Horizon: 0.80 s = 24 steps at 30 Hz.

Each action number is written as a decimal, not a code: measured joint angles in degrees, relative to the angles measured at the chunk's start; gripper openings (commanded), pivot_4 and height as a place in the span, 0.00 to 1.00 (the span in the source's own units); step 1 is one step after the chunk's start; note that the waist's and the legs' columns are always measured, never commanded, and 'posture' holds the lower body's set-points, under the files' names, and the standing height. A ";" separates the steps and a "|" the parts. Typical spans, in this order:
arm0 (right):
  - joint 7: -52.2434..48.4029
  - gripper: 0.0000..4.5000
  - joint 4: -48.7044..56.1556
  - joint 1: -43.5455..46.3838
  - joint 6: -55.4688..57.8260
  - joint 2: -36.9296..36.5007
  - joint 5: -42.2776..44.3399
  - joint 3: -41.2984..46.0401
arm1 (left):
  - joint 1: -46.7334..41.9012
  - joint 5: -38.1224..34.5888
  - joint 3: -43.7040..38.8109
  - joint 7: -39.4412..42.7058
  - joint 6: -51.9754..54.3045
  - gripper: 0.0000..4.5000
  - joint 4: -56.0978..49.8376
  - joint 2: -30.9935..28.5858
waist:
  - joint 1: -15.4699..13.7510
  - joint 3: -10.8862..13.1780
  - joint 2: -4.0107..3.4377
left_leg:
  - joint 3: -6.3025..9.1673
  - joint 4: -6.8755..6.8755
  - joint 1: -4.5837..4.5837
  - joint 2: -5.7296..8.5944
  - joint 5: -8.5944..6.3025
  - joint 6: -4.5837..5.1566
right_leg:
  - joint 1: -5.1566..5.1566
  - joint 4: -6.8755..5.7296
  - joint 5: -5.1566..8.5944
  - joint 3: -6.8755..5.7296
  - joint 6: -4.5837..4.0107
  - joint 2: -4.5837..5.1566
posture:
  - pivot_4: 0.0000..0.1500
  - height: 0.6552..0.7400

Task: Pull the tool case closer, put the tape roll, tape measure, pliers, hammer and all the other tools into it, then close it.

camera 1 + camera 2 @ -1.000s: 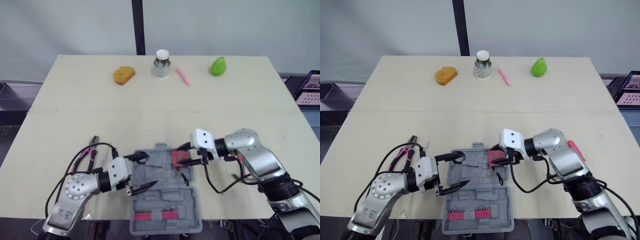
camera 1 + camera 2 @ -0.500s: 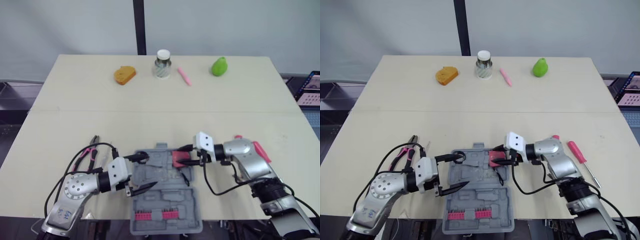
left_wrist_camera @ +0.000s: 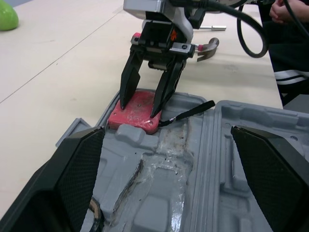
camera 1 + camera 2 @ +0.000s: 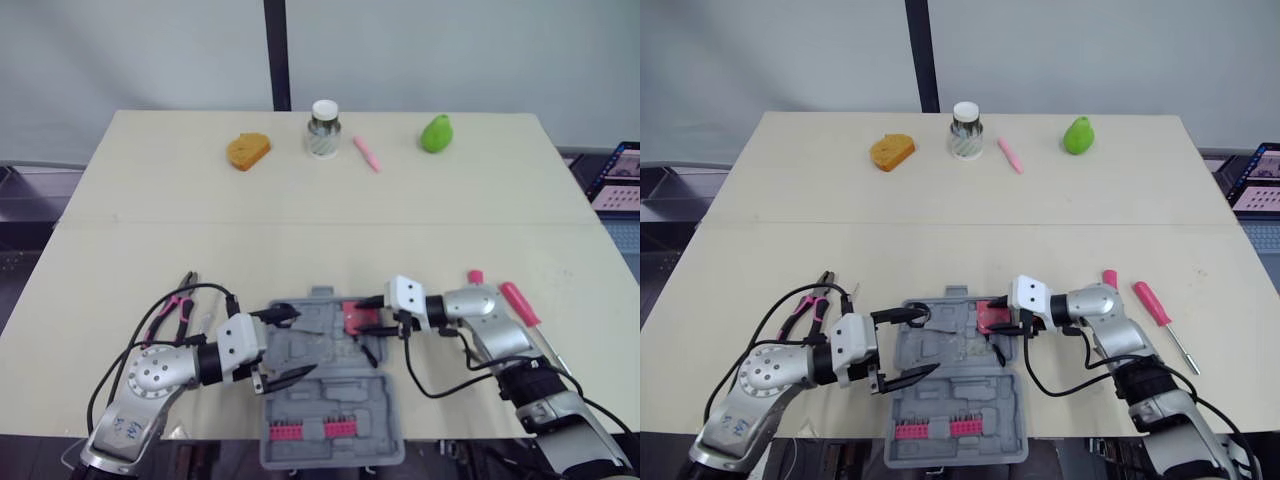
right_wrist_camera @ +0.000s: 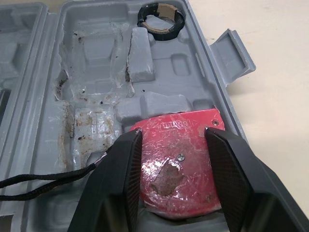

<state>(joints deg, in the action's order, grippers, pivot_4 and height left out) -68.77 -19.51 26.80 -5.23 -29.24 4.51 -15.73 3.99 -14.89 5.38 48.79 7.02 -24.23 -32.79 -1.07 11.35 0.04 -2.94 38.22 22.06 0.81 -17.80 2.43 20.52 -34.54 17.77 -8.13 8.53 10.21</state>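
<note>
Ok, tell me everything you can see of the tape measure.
The tape measure is red, squarish with rounded corners, glossy plastic, with a screw and embossed lettering on its face. It lies flat in a corner of the open grey tool case, clamped by the right gripper, its black strap trailing across the case.

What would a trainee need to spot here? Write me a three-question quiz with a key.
1. True or false: the pliers already lie inside the tool case.
2. Which thing is gripped by the right hand? A) tape roll B) tape measure C) hammer
3. Fill in: the left hand, at the case's edge, is ____ and holds nothing.
Key: 1. False, they lie on the table beside the left arm. 2. B. 3. open.
</note>
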 measured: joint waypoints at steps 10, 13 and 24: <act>-0.88 0.49 -3.58 1.08 -0.74 1.38 0.17 -0.50 | -0.02 -0.60 -0.20 -0.21 1.76 1.00 -0.26 -1.05 | 0.64 -0.15 0.16 | 0.00 -0.03 -0.16 -0.07 -0.04 -0.07 | -0.13 0.00 0.01 0.05 -0.02 -0.07 | 1.00 1.00; -0.90 0.49 -4.01 1.33 -0.39 2.01 0.21 -0.49 | -0.11 -0.60 -0.19 -0.35 2.03 1.00 -0.30 -1.05 | 1.02 -0.20 0.22 | 0.00 -0.06 -0.22 -0.13 -0.07 -0.12 | -0.15 0.00 0.02 0.11 -0.04 -0.13 | 1.00 1.00; -1.24 0.60 10.36 -5.06 18.96 -2.36 13.77 8.25 | 1.50 -3.69 -8.38 -3.25 5.92 1.00 -0.65 -1.94 | 0.90 -0.02 -0.06 | -0.02 -0.01 0.12 -0.27 -0.11 -0.18 | 0.13 0.08 0.03 0.37 -0.07 -0.32 | 1.00 1.00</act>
<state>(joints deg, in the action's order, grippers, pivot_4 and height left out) -70.01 -9.15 21.74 13.73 -31.60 18.28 -7.48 5.49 -18.58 -3.00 45.54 12.94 -24.88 -34.73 -0.17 11.32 -0.03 -2.96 38.22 22.18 0.54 -17.91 2.25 20.65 -34.45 17.80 -7.76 8.46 9.89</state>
